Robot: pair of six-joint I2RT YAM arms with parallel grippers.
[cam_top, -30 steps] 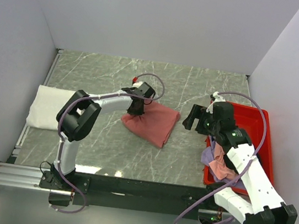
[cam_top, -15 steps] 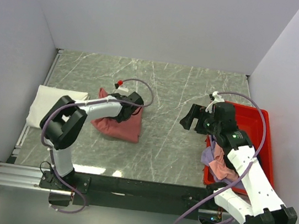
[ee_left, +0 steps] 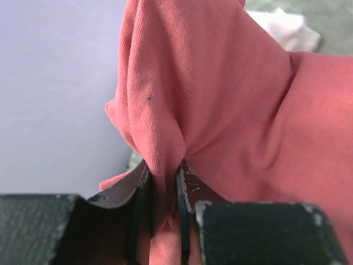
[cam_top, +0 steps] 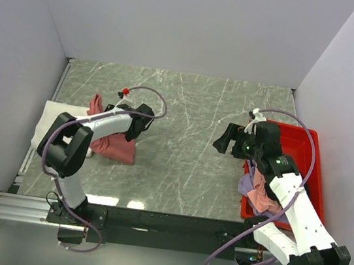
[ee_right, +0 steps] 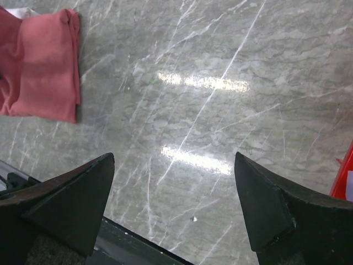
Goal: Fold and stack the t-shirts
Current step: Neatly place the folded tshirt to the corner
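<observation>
The dusty red t-shirt (cam_top: 115,148) lies bunched near the bench's (cam_top: 187,107) left edge, one flap standing up, touching the white t-shirt (cam_top: 50,121) at that edge. The left tool (cam_top: 130,134) meets its right side. The right tool (cam_top: 225,139) hovers, spread wide, over bare marble just beside the red tray (cam_top: 314,145) at the right edge. A pink t-shirt (cam_top: 262,196) and a lavender t-shirt (cam_top: 246,182) spill over the tray's near end.

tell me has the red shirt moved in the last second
Yes. The dusty red t-shirt, pinched in the left gripper, has shifted left, from mid-table to the edge of the white t-shirt.
</observation>
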